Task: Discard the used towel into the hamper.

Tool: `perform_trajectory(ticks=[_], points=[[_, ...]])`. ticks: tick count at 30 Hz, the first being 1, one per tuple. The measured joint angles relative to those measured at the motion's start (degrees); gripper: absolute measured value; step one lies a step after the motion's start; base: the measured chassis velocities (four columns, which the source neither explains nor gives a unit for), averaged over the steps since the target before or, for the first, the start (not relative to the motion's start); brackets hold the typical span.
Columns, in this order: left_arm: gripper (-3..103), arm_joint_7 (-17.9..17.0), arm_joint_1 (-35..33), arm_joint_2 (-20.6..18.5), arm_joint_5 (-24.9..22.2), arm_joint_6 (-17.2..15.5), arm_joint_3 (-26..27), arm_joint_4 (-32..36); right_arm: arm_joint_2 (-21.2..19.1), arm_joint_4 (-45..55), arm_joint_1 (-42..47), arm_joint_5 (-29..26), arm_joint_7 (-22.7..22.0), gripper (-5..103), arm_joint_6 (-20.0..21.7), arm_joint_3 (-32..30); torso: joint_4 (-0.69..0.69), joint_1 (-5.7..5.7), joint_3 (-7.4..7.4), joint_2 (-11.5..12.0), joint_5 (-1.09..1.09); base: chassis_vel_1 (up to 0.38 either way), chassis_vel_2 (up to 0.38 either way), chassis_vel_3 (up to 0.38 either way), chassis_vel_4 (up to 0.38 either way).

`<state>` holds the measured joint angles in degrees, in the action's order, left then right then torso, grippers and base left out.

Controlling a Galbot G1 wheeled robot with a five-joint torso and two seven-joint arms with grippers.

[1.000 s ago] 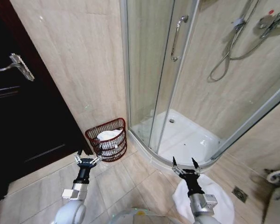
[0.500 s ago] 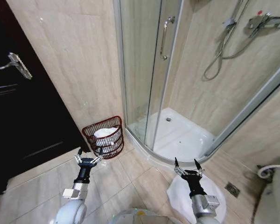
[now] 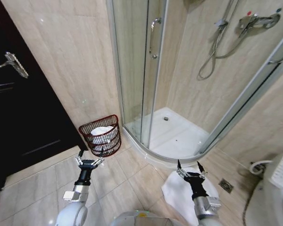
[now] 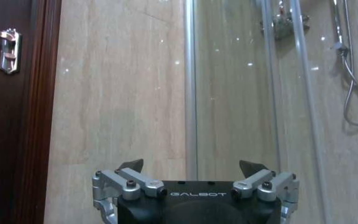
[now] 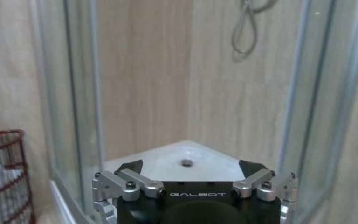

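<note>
Hamper [image 3: 100,135]: a small reddish-brown wire basket of thin upright bars, half-round with a flat back, standing on the tiled floor [image 3: 127,183] against the beige wall [image 3: 70,61], just beside the near corner of the shower stall [image 3: 172,136]. White cloth [image 3: 102,132] lies inside it, heaped to just below the rim. In the head view the hamper sits at about 8 o'clock from the frame's centre; in the right wrist view part of its curved wall [image 5: 2,175] shows beside the glass panel. A white towel [image 3: 179,193] lies flat on the floor at about 5 o'clock in the head view, in front of the stall's curved sill and partly under the right arm.

Compared with the frame of one second ago, the whole head view has shifted: the hamper and stall stand farther left and the shower fittings [image 3: 254,20] nearer the top centre, and a white fixture [image 3: 278,188] has entered at the lower right edge. This is camera motion; the hamper, its contents and the towel lie as before relative to the wall and the stall.

Left gripper [image 3: 88,161]: at about 7 o'clock, raised in front of the hamper and apart from it, fingers spread wide, holding nothing. Right gripper [image 3: 190,171]: at about 5 o'clock, above the towel, fingers likewise spread wide and empty. A dark door [image 3: 19,108] with a metal handle [image 3: 9,63] stands at 9 o'clock, beyond the hamper.
</note>
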<state>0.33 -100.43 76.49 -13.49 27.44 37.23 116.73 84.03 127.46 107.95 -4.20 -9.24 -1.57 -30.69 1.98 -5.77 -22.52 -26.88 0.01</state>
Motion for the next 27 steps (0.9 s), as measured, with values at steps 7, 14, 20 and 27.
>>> perform_trajectory(ticks=[7,14,20,27], points=[[100,0.21,0.00,0.04,-0.05,-0.15,-0.11,0.07,0.83,-4.26,-1.50,-1.69,-0.34,100,-1.05,-3.93,0.00,0.03,0.04,0.05,-0.01,-0.013,-0.073,0.005,0.085],[100,0.31,0.03,0.08,0.18,-0.27,-0.27,-0.07,1.48,-7.82,-1.84,-4.64,1.29,100,-2.13,-7.15,0.01,0.54,0.78,1.34,0.00,0.000,0.000,0.000,0.000],[100,0.41,-0.02,0.21,0.75,-0.28,-0.33,-0.26,1.27,-11.36,-2.98,-8.75,2.01,100,-1.29,-9.08,0.00,1.05,1.53,2.57,0.00,0.000,0.000,0.000,0.000],[100,0.56,-0.38,0.77,1.51,-0.15,-0.57,-0.28,-0.29,-19.08,-7.14,-15.81,2.59,100,2.99,-11.08,0.01,1.81,2.76,4.57,0.00,0.000,0.000,0.000,0.000]])
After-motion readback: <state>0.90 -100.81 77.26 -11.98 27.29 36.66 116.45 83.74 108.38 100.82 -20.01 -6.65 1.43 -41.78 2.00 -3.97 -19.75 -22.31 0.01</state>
